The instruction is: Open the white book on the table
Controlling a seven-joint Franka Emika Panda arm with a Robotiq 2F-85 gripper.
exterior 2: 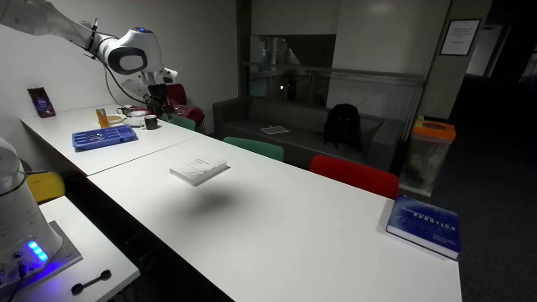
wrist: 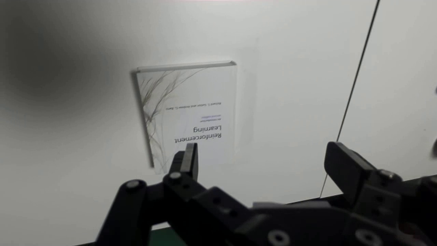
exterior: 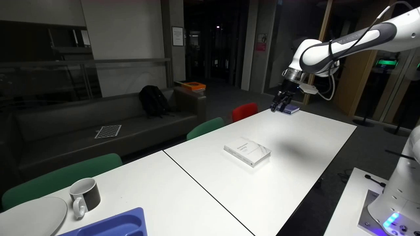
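1. The step in hand, I judge, is the approach: the book (wrist: 191,112) lies closed and flat on the table (wrist: 290,102), near the seam (wrist: 355,82), and the gripper (wrist: 261,147) hangs above, not touching it.
2. The jaws stand wide apart and hold nothing.
3. Next probably calls for coming down at the fore-edge (exterior 2: 211,173), the side away from the seam, catching the cover (wrist: 191,89) alone and swinging it over toward the spine (exterior: 238,156).
4. The wrist view shows the jaw gap plainly; in both exterior views it is too small to judge.
5. In an exterior view the gripper overlaps the blue book (exterior: 291,109); in an exterior view it appears beside the mug (exterior 2: 151,122). Both are probably line-of-sight effects.
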